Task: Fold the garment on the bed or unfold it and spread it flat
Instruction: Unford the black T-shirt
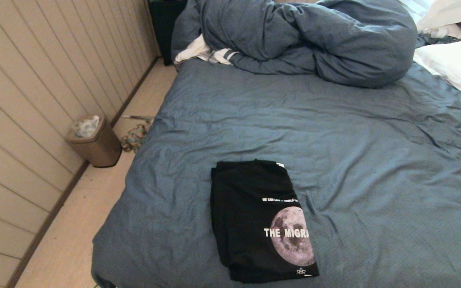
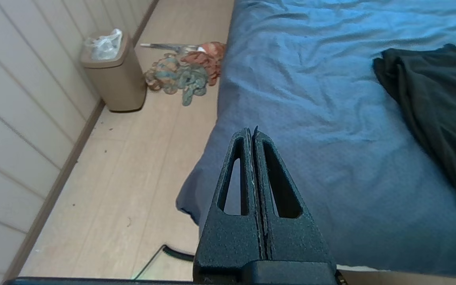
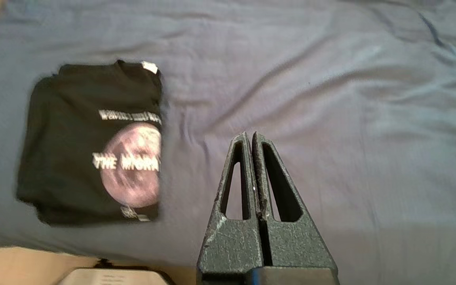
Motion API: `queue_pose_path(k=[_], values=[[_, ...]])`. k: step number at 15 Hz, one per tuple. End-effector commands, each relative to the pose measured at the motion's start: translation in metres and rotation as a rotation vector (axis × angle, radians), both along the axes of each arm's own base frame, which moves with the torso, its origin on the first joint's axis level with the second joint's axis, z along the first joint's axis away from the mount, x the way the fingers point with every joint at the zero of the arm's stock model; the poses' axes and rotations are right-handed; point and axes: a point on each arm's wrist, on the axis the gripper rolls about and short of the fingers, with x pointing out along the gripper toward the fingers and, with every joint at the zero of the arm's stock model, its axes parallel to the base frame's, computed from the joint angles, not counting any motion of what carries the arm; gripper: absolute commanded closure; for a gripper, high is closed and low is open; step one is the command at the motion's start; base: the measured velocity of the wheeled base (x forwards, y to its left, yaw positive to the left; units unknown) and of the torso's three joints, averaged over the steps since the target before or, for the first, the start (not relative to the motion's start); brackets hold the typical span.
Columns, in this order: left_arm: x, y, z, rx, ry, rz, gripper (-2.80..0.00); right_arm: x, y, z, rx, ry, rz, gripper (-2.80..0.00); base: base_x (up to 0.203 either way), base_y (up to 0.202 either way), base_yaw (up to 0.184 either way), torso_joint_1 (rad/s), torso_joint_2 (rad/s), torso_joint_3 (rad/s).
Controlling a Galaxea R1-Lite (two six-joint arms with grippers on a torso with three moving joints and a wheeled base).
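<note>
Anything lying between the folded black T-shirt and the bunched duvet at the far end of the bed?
Nothing: in the head view only bare, wrinkled sheet of the bed separates the T-shirt from the duvet.

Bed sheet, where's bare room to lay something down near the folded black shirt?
Bare sheet lies right of the shirt, and between it and the bunched duvet. A narrower strip runs to the bed's left edge. Crowded: the head end, duvet and pillow.

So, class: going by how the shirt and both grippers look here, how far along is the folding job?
Done: the black T-shirt lies folded into a compact rectangle on the bed, moon print up. In hand: nothing; the left gripper and right gripper are shut, empty and clear of it. Left: apparently nothing, perhaps a final half-fold.
</note>
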Motion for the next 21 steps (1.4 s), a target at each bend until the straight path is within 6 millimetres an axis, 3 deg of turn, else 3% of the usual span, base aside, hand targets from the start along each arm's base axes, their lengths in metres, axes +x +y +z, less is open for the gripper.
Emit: queue_pose_path(k=[1, 6, 9, 12, 14, 17, 21], values=[[0.003, 0.000, -0.011, 0.000, 0.037, 0.000, 0.00, 0.043, 0.002, 0.016, 0.001, 0.142, 0.009, 0.00, 0.000, 0.000, 0.000, 0.000, 0.00, 0.000], [0.003, 0.000, -0.010, 0.009, 0.035, 0.003, 0.00, 0.133, 0.006, 0.017, 0.028, 0.403, 0.011, 0.00, 0.000, 0.000, 0.000, 0.000, 0.00, 0.000], [0.005, 0.000, -0.005, 0.009, 0.133, 0.008, 0.00, 0.180, 0.010, 0.007, 0.064, 0.519, 0.019, 0.00, 0.000, 0.000, 0.000, 0.000, 0.00, 0.000], [0.013, 0.000, 0.045, -0.042, 0.177, -0.011, 0.00, 0.211, 0.018, 0.018, 0.094, 0.532, 0.044, 0.00, 0.000, 0.000, 0.000, 0.000, 0.00, 0.000], [0.041, -0.001, 0.087, -0.125, 0.261, -0.035, 0.00, 0.226, 0.034, 0.022, 0.108, 0.584, 0.089, 0.00, 0.000, 0.000, 0.000, 0.000, 0.00, 0.000], [0.109, -0.006, 0.130, -0.292, 0.428, -0.082, 0.00, 0.255, 0.073, 0.017, 0.080, 0.649, 0.194, 0.00, 0.000, 0.000, 0.000, 0.000, 0.00, 0.000], [0.192, -0.017, 0.143, -0.499, 0.640, -0.247, 0.00, 0.283, 0.139, 0.016, -0.007, 0.626, 0.300, 0.00, 0.000, 0.000, 0.000, 0.000, 0.00, 0.000]])
